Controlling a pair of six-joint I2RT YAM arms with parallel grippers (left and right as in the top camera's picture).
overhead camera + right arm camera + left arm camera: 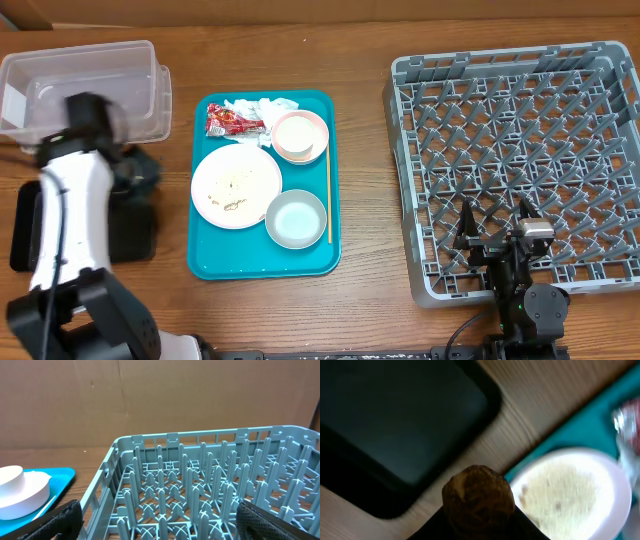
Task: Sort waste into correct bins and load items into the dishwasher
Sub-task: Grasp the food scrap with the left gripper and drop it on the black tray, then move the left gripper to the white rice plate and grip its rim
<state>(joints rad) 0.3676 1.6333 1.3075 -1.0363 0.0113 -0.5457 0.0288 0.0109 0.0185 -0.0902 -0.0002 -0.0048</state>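
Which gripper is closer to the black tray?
Left. Left gripper, holding the brown lump, hovers beside the black tray; right gripper is far off over the dish rack.

Here's a robot lab's mock-kitchen bench: a wooden table [360, 300], a plain cardboard wall [150, 400] at twelve o'clock, a grey dish rack [500, 62] at three, a teal tray [215, 265] near centre.

no readable text, print on red-and-white wrapper [233, 122] too small
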